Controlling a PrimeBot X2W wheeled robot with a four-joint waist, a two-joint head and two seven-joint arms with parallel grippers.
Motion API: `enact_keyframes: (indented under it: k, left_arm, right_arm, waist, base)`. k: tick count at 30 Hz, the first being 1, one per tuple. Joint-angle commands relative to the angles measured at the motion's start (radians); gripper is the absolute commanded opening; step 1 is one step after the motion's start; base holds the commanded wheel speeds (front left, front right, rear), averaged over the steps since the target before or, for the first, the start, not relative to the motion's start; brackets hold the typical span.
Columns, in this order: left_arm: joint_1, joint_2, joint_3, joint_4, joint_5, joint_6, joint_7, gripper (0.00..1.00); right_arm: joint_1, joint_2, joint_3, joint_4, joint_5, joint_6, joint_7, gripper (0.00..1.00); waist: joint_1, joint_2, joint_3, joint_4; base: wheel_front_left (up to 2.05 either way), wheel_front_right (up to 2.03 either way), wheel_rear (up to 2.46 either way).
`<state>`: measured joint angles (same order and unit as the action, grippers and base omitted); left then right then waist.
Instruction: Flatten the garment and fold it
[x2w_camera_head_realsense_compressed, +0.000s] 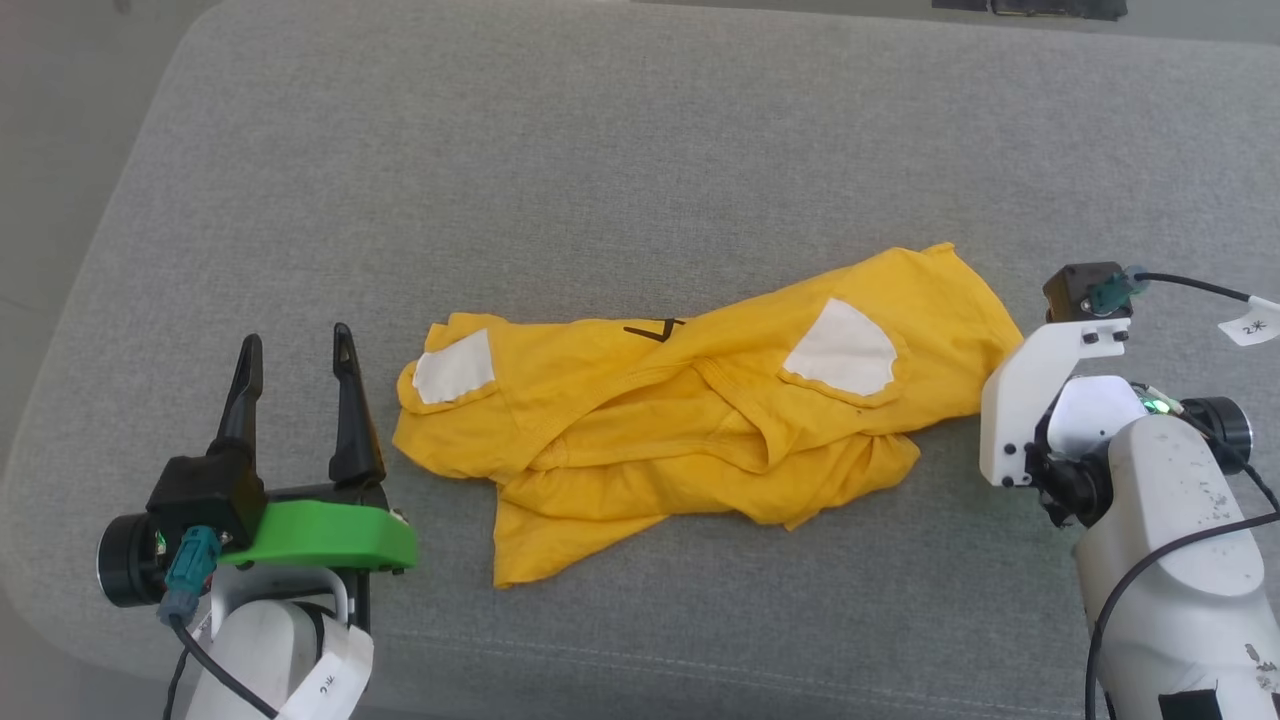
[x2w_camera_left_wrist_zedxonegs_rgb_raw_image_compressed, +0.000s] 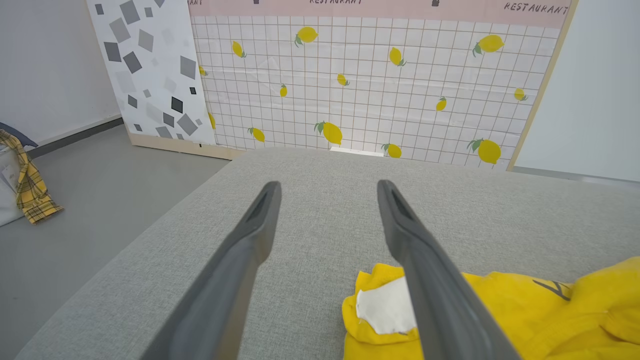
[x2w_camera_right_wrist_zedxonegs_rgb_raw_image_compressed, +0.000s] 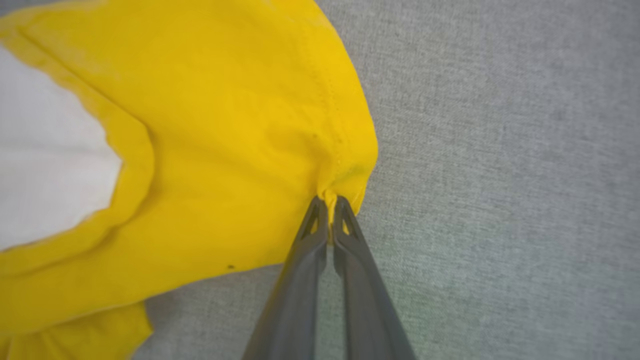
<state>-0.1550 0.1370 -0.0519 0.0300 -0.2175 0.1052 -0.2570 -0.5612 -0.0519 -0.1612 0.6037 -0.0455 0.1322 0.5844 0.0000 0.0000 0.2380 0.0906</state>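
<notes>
My right gripper pinches the shirt at its edge, bare cushion to its right; my left gripper gapes empty beside it.

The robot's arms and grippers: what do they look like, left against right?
The left gripper has two long, tapering black fingers and a green wrist bracket. The right gripper has the same dark fingers, with triangular cut-outs near the tips, and a white wrist bracket. Both forearms are pale; the right forearm is scuffed. Each wrist carries a teal connector, black cable and white paper tag.
</notes>
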Motion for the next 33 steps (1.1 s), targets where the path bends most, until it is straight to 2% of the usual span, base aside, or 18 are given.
enact_keyframes:
  k: [1,7,13,16,20,24,25,26,27,33]
  left_arm:
    - [0.006,-0.006,0.007,0.002,0.011,-0.007,-0.005,1.00]
    - [0.002,-0.018,0.018,0.010,0.020,-0.017,-0.005,1.00]
    - [0.005,-0.025,0.027,0.019,0.027,-0.027,-0.005,1.00]
    - [0.005,-0.027,0.032,0.026,0.027,-0.034,-0.005,1.00]
    - [0.003,-0.032,0.036,0.032,0.028,-0.038,-0.005,1.00]
    - [0.006,-0.034,0.040,0.042,0.026,-0.044,-0.005,1.00]
    - [0.006,-0.034,0.040,0.046,0.024,-0.046,-0.005,1.00]
    - [0.005,-0.035,0.040,0.049,0.024,-0.048,-0.005,1.00]
    - [0.003,-0.036,0.040,0.052,0.024,-0.049,-0.005,1.00]
    - [0.002,-0.040,0.037,0.081,0.015,-0.055,-0.005,1.00]
  right_arm:
    - [-0.014,0.001,0.000,0.005,0.017,-0.002,-0.016,0.00]
    - [-0.030,0.000,-0.034,-0.056,0.089,-0.002,-0.089,0.00]
    - [-0.015,-0.039,-0.159,-0.170,0.132,-0.002,-0.134,0.00]
    - [0.028,-0.064,-0.253,-0.232,0.125,-0.002,-0.118,0.00]
    - [0.118,-0.058,-0.370,-0.283,0.095,-0.002,-0.066,0.00]
    - [0.206,-0.024,-0.404,-0.288,0.083,-0.002,-0.001,0.00]
    - [0.217,-0.018,-0.406,-0.291,0.086,-0.002,0.001,0.04]
    - [0.225,-0.012,-0.404,-0.297,0.096,-0.002,-0.009,0.45]
    - [0.231,-0.008,-0.405,-0.303,0.111,-0.002,-0.023,1.00]
    - [0.246,0.001,-0.410,-0.353,0.220,-0.002,-0.132,1.00]
  waist:
    - [0.0000,0.0000,0.005,-0.005]
    - [0.0000,0.0000,0.004,-0.017]
    - [0.0000,0.0000,-0.009,-0.029]
    - [0.0000,0.0000,-0.013,-0.033]
    - [0.0000,0.0000,-0.013,-0.039]
    - [0.0000,0.0000,-0.014,-0.043]
    - [0.0000,0.0000,-0.013,-0.044]
    - [0.0000,0.0000,-0.012,-0.044]
    - [0.0000,0.0000,-0.011,-0.044]
    - [0.0000,0.0000,-0.022,-0.043]
  base:
    - [0.00,0.00,0.00]
    - [0.00,0.00,0.00]
    - [0.00,0.00,0.00]
    - [0.00,0.00,0.00]
    - [0.00,0.00,0.00]
    - [0.00,0.00,0.00]
    - [0.00,0.00,0.00]
    - [0.00,0.00,0.00]
    - [0.00,0.00,0.00]
    - [0.00,0.00,0.00]
